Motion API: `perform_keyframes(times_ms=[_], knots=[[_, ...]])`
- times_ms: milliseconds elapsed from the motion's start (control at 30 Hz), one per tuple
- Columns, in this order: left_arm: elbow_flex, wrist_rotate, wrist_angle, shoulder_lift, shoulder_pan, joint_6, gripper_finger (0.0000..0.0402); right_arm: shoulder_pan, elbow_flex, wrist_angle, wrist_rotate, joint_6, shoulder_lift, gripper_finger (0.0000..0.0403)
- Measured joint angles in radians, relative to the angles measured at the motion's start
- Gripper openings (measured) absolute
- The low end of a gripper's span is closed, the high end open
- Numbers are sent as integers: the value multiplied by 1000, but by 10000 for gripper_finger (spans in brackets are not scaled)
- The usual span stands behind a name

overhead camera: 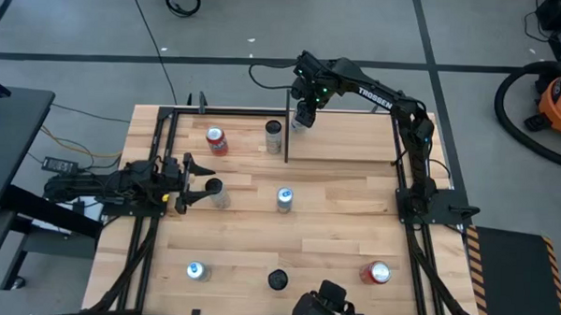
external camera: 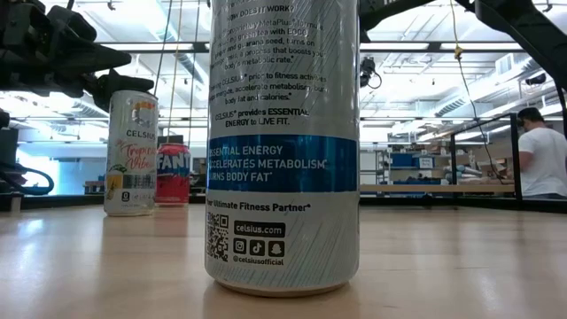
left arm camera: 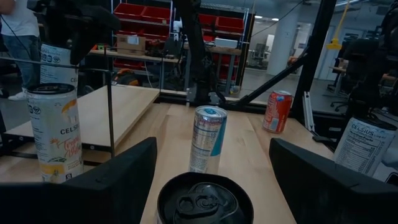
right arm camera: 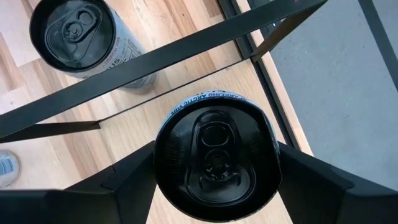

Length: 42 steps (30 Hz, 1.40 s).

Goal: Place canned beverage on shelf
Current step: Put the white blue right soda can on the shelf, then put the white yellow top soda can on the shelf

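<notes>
The shelf point(overhead camera: 342, 136) lay beneath the right gripper point(overhead camera: 301, 119), which stood at its far left corner. A black-topped can point(right arm camera: 216, 157) sat upright between the parted fingers; whether they touched it I couldn't tell.

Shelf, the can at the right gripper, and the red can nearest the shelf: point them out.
Shelf point(overhead camera: 351, 141), high view, bare wooden panel.
Can at the right gripper point(right arm camera: 216, 157), right wrist view, black lid.
Red can point(overhead camera: 216, 139), high view, top.
</notes>
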Motion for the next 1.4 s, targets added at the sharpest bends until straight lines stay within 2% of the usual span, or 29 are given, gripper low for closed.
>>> perform_keyframes(times_ms=[300, 700, 967, 1267, 1400], knots=[[0, 0, 0, 0, 0, 0, 314, -2, 0, 0, -2, 1, 0, 299], [0, 0, 0, 0, 0, 0, 314, -2, 0, 10, 24, 2, -3, 327], [0, 0, -1, 0, 0, 0, 314, -13, 5, 9, 21, 0, -12, 332], [0, 0, -1, 0, 0, -1, 314, -11, 155, -27, -43, 0, -14, 332], [0, 0, -1, 0, 0, -3, 314, 0, 217, -31, -124, 3, -14, 332]])
